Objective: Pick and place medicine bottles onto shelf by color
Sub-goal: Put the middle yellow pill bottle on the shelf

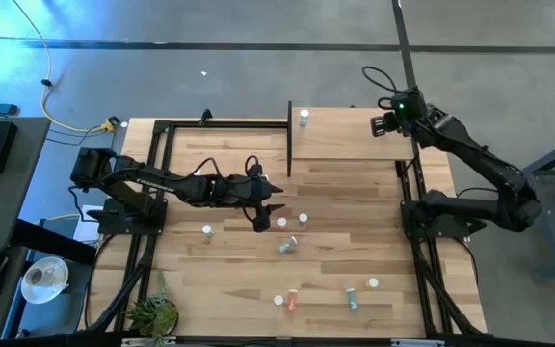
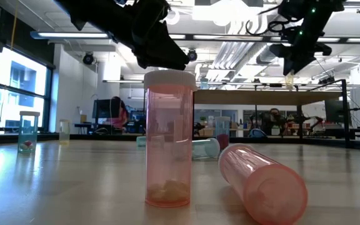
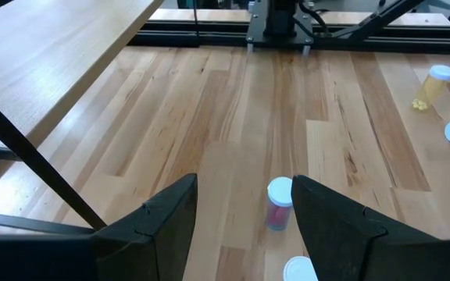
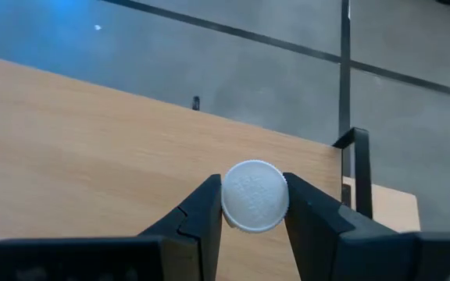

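From where I stand, the shelf (image 1: 355,135) is the thing to steer by. Well out in front of it and toward its left end, the left tool (image 1: 261,220) hangs over the surface (image 1: 355,207) with its fingers spread apart and nothing between them. Straight ahead of those fingers stands a small blue bottle (image 3: 278,203), upright, white cap up, its long axis vertical; it lines up with the gap but is not yet inside it, so this arm is clearly the nearer one for that pick. A second white cap (image 3: 299,269) sits closer in, right below the wrist. Other bottles (image 1: 287,246) lie scattered farther forward of the shelf, some tipped over.

Moving right, one bottle (image 1: 303,118) already stands at the shelf's left end. Above the shelf's right part, the right tool (image 4: 255,211) is clamped on a white-capped bottle (image 4: 255,195), the cap pinched from both sides. Its body colour is hidden in the wrist view, possibly yellow.
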Robot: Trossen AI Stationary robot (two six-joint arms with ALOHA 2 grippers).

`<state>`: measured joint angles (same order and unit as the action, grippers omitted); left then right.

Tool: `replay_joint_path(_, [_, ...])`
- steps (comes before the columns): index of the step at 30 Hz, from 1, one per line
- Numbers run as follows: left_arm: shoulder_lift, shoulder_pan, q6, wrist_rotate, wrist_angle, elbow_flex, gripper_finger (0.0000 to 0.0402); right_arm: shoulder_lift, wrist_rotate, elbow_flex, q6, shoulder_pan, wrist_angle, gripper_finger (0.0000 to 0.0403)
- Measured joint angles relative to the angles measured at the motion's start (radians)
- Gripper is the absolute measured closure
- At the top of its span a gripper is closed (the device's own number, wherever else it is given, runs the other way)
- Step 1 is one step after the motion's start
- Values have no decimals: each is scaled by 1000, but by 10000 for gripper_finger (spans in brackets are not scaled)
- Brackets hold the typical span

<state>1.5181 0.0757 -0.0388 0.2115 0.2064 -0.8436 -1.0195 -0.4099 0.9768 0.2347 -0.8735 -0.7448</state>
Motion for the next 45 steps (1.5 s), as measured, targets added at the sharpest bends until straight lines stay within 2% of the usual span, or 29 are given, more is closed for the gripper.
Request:
replay_joint_path(28, [0, 0, 0, -25, -1, 0, 202, -111, -64, 0, 48, 10, -28, 295])
replay_joint_path(45, [0, 0, 0, -27, -1, 0, 202, -113, -56, 0, 45, 10, -38, 242])
